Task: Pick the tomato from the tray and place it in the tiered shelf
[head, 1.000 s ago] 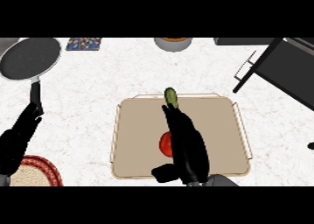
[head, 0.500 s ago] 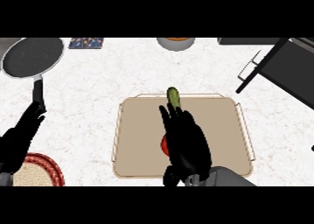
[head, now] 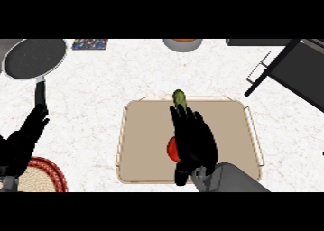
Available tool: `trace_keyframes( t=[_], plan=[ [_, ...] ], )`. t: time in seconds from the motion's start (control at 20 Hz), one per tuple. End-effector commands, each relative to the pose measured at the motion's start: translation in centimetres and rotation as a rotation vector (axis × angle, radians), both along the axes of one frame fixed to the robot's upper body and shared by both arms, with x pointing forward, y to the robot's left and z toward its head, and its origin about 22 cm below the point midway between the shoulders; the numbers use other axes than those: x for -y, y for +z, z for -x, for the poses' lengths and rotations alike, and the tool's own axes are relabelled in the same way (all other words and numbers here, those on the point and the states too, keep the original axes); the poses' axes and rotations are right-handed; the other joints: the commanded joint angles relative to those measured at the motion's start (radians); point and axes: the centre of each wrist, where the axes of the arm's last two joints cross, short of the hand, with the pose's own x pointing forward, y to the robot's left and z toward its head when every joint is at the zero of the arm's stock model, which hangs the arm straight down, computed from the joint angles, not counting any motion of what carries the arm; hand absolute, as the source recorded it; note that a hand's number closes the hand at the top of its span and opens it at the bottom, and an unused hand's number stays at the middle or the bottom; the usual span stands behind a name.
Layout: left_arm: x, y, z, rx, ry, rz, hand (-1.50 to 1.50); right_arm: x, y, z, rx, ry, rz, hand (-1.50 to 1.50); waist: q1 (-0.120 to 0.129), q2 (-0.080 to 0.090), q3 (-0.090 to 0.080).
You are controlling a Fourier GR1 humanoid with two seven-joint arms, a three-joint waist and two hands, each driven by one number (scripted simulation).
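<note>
Showing just red edge, tomato [head: 170,149] under R robot hand [head: 194,142].

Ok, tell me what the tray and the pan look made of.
The tray: matte beige, plastic or light wood by its flat even tone; cannot tell which. The pan: dark grey speckled surface, likely coated metal, with a black handle.

Single head view, set high and aimed steeply down at the counter [head: 104,94], fairly near. Tray [head: 145,135] at centre, pan [head: 34,58] at 10 o'clock, shelf [head: 309,77] at 2 o'clock. Right hand [head: 193,137] showing at 6 o'clock, left hand [head: 21,145] at 8 o'clock.
</note>
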Motion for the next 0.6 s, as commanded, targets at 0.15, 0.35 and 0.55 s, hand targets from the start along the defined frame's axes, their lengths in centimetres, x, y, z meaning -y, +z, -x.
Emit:
trace_keyframes(
  t=[0.15, 0.35, 0.55],
  plan=[
    [-0.2, -0.2, -1.0, -0.027, 0.002, -0.017, 0.00, -0.2, -1.8, -2.0, -0.052, -0.059, 0.090, -1.50, 0.000, 0.001, 0.000],
    [-1.1, 2.0, 1.4, 0.004, -0.012, -0.005, 0.00, -0.7, -4.9, -1.5, -0.010, -0.046, 0.074, -1.50, 0.009, 0.000, 0.001],
    [-0.4, 1.7, 0.8, -0.014, 0.000, 0.001, 0.00, 1.5, -3.0, -1.7, -0.002, -0.036, 0.069, -1.50, 0.003, 0.000, 0.001]
  ],
)
